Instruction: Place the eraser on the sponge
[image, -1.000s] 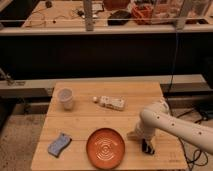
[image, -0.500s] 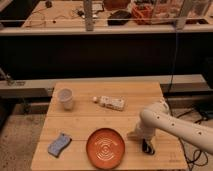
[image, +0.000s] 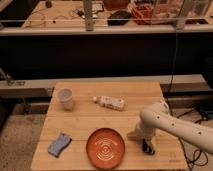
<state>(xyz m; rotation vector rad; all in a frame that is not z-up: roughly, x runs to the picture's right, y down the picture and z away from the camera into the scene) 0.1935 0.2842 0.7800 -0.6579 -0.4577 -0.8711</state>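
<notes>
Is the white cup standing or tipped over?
Upright: the cup has its open mouth on top. The gripper hangs low, right of the orange plate.

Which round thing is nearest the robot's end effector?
The orange plate: the end effector hangs close beside it near the table's front, while the white cup stands far off.

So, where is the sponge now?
In the camera view, the sponge lies near the front-left corner of the table, left of the orange plate; the hand hangs right of that plate.

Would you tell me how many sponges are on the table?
1: the sponge lies at the table near-left corner, left of the orange plate; the gripper is down right of that plate.
</notes>
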